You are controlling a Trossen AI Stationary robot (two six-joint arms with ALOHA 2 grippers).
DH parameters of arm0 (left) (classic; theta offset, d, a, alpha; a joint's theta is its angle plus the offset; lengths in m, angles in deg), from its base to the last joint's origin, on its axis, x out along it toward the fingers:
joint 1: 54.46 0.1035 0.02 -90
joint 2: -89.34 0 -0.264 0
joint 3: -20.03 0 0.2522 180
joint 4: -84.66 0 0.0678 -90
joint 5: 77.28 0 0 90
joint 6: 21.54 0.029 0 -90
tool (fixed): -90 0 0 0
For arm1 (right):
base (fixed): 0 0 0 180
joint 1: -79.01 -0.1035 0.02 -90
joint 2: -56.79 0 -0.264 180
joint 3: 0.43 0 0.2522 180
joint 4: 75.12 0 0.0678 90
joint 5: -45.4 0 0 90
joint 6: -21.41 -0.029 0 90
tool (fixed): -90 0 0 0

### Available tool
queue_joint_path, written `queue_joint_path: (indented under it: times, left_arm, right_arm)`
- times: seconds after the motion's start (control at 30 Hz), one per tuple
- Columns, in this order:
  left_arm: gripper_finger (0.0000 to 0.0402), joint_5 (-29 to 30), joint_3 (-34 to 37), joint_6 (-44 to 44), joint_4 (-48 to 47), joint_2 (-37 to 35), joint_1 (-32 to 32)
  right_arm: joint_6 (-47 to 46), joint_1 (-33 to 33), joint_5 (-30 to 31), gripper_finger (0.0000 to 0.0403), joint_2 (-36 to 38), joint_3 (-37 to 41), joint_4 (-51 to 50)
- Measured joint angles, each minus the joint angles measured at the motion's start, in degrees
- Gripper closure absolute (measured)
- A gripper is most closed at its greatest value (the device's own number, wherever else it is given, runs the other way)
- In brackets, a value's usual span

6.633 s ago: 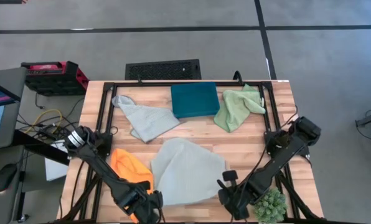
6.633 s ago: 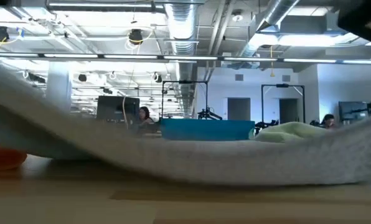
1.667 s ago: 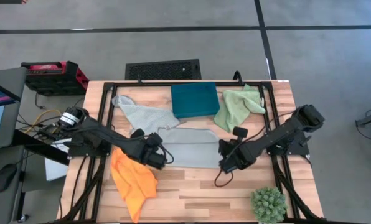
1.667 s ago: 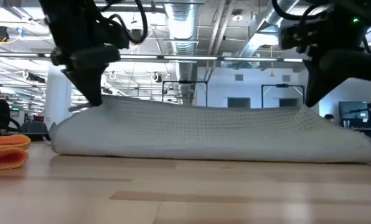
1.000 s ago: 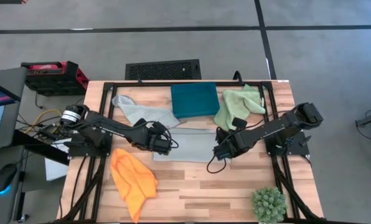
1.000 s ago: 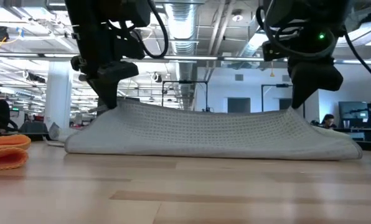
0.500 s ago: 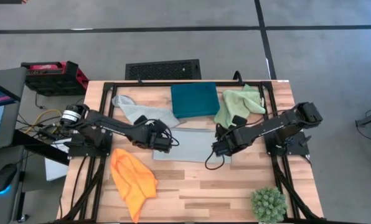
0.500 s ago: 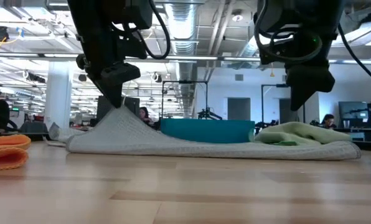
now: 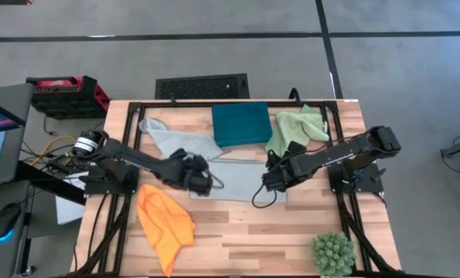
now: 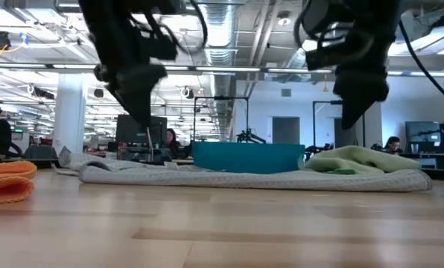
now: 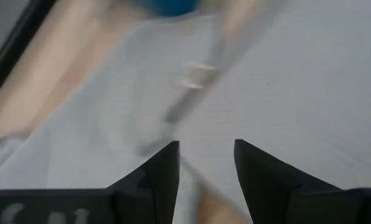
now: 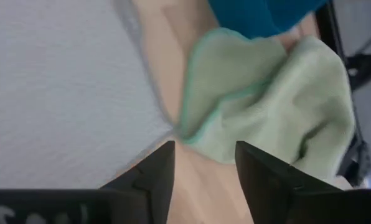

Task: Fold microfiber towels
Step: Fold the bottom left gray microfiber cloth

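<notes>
Grey towel [image 9: 238, 179] lies folded flat mid-table, just in front of the teal box [image 9: 241, 123]. Left gripper [image 9: 202, 184] hangs above its left edge, fingers spread, holding nothing. Right gripper [image 9: 269, 181] hangs above the right edge — fingers likewise apart, empty. Second grey towel [image 9: 172, 140] sits rear-left, green towel [image 9: 295, 130] rear-right, orange towel [image 9: 164, 224] front-left. Plant ball [image 9: 333, 254] — front-right corner.

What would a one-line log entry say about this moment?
left end effector: open, above grey towel | right end effector: open, above same towel | towel: lying folded flat | held: nothing
</notes>
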Motion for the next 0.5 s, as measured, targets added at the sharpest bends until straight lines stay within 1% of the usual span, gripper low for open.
queue_joint_path:
  times: [0.17, 0.27, 0.4, 0.5]
  left_arm:
    - [0.0255, -4.02, 0.14, 4.71, -0.15, -0.32, -8.62]
    - [0.0255, -4.79, 1.83, 6.27, 1.89, 0.26, -12.63]
    - [0.0255, -5.17, 6.74, 9.67, 9.11, 0.30, -15.12]
    - [0.0255, -5.10, 8.83, 10.24, 11.29, 0.30, -15.42]
  right_arm:
    - [-0.17, -5.33, -1.15, 0.0213, 2.69, -0.57, 2.02]
    - [-0.14, -8.83, -1.29, 0.0216, 3.79, -0.59, 5.26]
    - [0.23, -12.62, -1.25, 0.0220, 4.13, -0.65, 10.36]
    - [1.15, -14.54, -1.23, 0.0221, 4.13, -0.65, 12.39]
